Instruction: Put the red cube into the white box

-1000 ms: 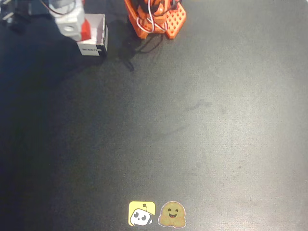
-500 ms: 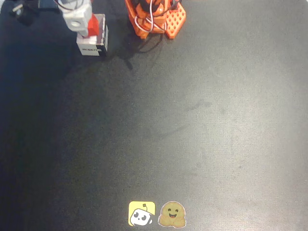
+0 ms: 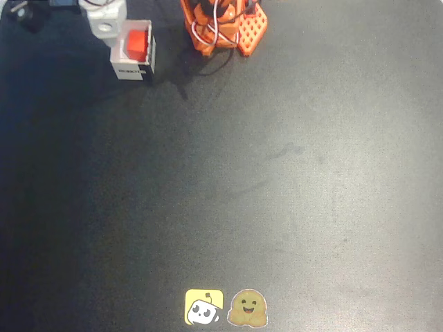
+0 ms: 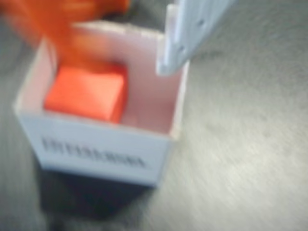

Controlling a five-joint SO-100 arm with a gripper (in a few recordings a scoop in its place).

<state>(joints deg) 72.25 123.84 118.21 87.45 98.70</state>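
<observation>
- Overhead view: the hand (image 3: 111, 24) sits at the top left of the picture, its white body just left of the white box (image 3: 133, 69) and overlapping the box's left wall.
- From here I cannot tell whether its fingers are apart or together.
- The red cube (image 3: 136, 45) lies inside the white box, toward the right half of the opening, with pale interior showing on its left.
- The box stands on the dark tabletop (image 3: 277, 180), its labelled side facing the bottom of the picture.
- The arm's orange base (image 3: 223, 26) stands to the right of the box, apart from it, with white and red cables on it.
- Two stickers, a yellow one (image 3: 203, 307) and a brown smiling one (image 3: 247, 308), lie side by side at the bottom edge, well apart from the box.
- Wrist view, blurred: the hand (image 4: 120, 29) hangs over the box (image 4: 96, 156), with one white finger (image 4: 185, 33) above the right wall and a smeared orange finger at the upper left.
- The two fingers stand apart and hold nothing.
- The cube (image 4: 86, 92) rests on the box floor against the left and near walls, clear of both fingers.
- The dark printed label faces the camera on the near wall.
</observation>
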